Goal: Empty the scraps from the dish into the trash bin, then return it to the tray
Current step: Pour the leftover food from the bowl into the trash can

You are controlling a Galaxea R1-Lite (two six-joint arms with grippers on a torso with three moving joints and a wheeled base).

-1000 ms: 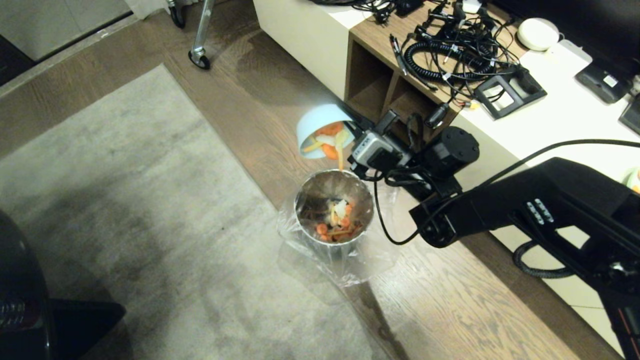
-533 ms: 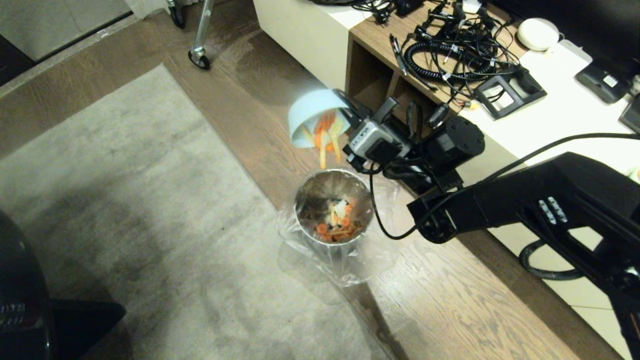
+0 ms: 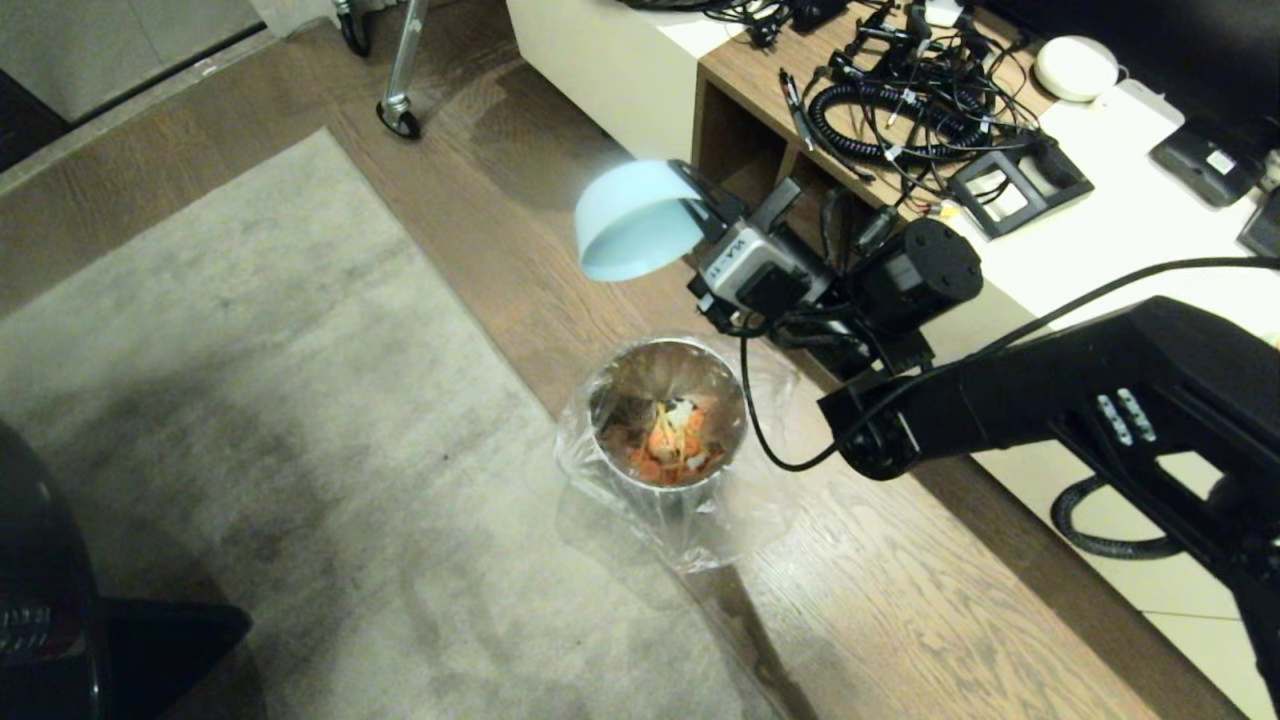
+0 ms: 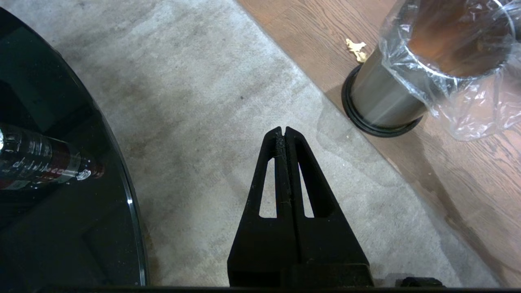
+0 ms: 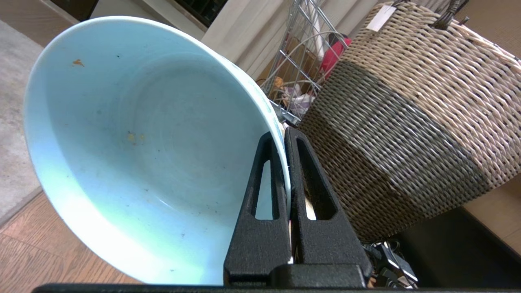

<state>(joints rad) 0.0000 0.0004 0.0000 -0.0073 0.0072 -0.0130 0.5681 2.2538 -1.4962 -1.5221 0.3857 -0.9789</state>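
My right gripper (image 3: 692, 200) is shut on the rim of the dish (image 3: 632, 215), a pale-blue bowl. It hangs tipped over, mouth down, above and beyond the trash bin (image 3: 738, 400). In the right wrist view the dish (image 5: 142, 142) is empty except for a few orange specks, and the gripper (image 5: 283, 134) pinches its wall. The scraps (image 3: 672, 440), orange and pale pieces, lie inside the shiny metal bin with the clear liner (image 4: 382, 101). My left gripper (image 4: 283, 131) hangs shut and empty over the rug beside the bin. The tray is out of view.
A grey rug (image 3: 250, 400) covers the floor left of the bin. A low cabinet (image 3: 1100, 230) strewn with cables stands to the right. A woven basket (image 5: 407, 122) is behind the dish. A dark round table (image 4: 49, 162) is near my left arm. A yellowish bit (image 4: 356, 47) lies on the wood floor by the bin.
My right gripper lifted the dish higher and tipped it further over. The last scraps fell out of it into the bin, and the dish is now empty.
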